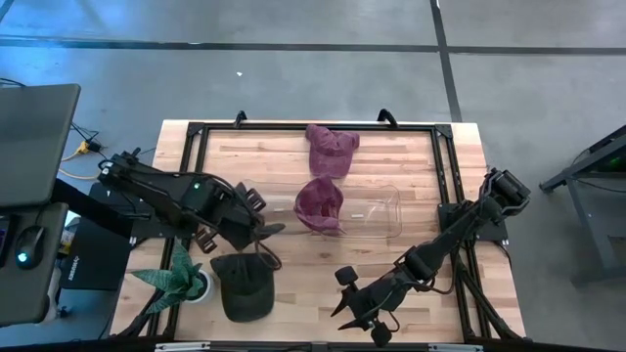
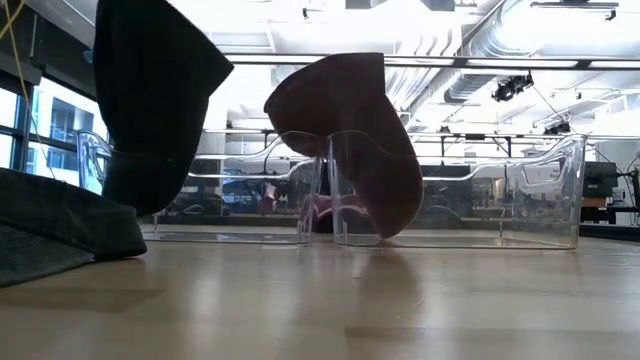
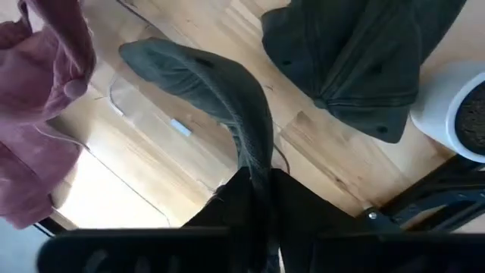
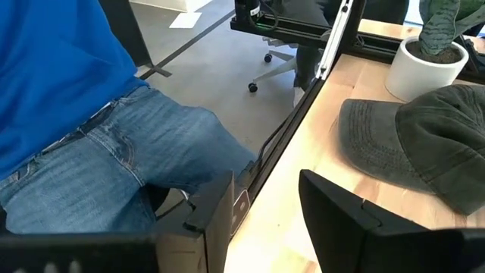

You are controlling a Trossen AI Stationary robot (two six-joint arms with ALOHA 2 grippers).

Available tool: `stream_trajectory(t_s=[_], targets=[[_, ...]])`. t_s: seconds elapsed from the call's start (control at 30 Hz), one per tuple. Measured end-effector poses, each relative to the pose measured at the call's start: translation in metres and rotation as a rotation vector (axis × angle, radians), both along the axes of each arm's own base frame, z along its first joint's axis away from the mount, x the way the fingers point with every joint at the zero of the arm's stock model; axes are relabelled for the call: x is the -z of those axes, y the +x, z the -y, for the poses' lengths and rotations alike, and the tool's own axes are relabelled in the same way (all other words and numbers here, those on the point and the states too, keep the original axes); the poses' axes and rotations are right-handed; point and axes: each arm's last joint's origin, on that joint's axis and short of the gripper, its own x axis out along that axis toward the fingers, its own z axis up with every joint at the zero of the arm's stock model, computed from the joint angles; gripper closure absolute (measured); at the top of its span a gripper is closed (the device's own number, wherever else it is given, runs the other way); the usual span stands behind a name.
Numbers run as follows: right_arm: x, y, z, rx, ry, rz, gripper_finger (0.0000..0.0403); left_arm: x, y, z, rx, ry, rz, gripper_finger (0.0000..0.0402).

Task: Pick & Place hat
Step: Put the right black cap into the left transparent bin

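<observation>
Dark green hat (image 3: 220,91) hangs pinched by the back of its crown in your left gripper (image 3: 254,186), just beside the clear bin (image 1: 377,220) (one maroon hat (image 1: 319,200) drapes its rim). Carry it over the wall before releasing; right gripper (image 4: 265,201) waits spread, empty.

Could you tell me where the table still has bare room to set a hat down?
Bare wood lies right of the clear bin, toward the right claw, and left of the far maroon hat. The near left is crowded: plant, dark cap and the left claw gripping another dark hat.
</observation>
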Motion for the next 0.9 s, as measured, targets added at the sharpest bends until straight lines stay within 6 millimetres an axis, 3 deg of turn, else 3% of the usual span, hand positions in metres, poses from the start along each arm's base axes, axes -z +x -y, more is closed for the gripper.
stream_trajectory(t_s=[0.37,0.53,0.9], targets=[[0.001,0.0,0.0,-0.003,-0.005,0.001,0.0261,0.053,-0.03,-0.011,-0.057,0.034,-0.196,0.0313],[0.001,0.0,0.001,-0.001,-0.006,0.001,0.0261,0.057,-0.031,-0.011,-0.169,0.006,-0.204,0.0287],[0.001,0.001,0.002,-0.002,-0.015,0.007,0.0261,0.046,-0.044,-0.014,-0.172,-0.059,-0.171,0.0199]])
